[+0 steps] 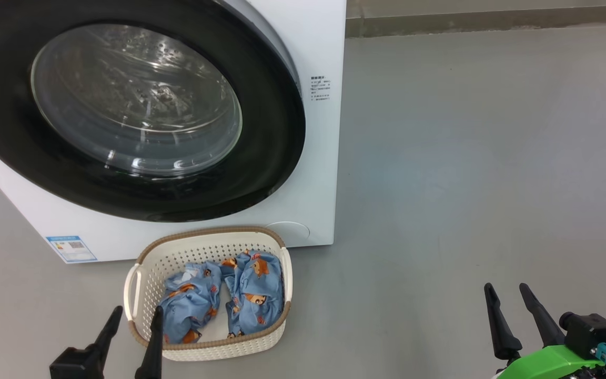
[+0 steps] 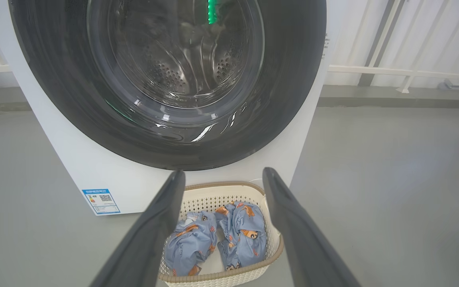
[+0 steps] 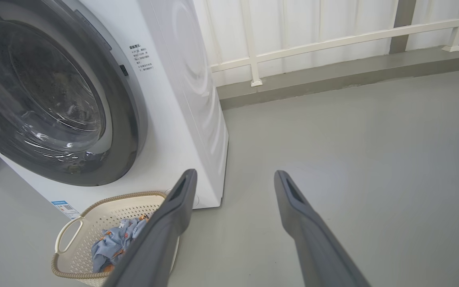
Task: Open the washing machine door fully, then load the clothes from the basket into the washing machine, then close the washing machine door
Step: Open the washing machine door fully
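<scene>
— Room?
— Smooth grey floor (image 1: 466, 158), white railing (image 3: 313, 44) behind.
— Clothes (image 1: 253, 292)?
— Bundled in basket (image 1: 208, 232), just before washing machine (image 1: 313, 173); door (image 1: 271, 131) shut.
— Grip?
— Spread, empty: left claw (image 1: 138, 310) beside basket, right claw (image 1: 506, 288) well apart.

washing machine (image 1: 317, 173), white; washing machine door (image 1: 271, 131), glossy black rim; basket (image 1: 203, 252), cream, perforated, brown woven rim; clothes (image 1: 253, 300), light blue, orange-brown bears; my left fingers (image 2: 293, 223), dark grey.
</scene>
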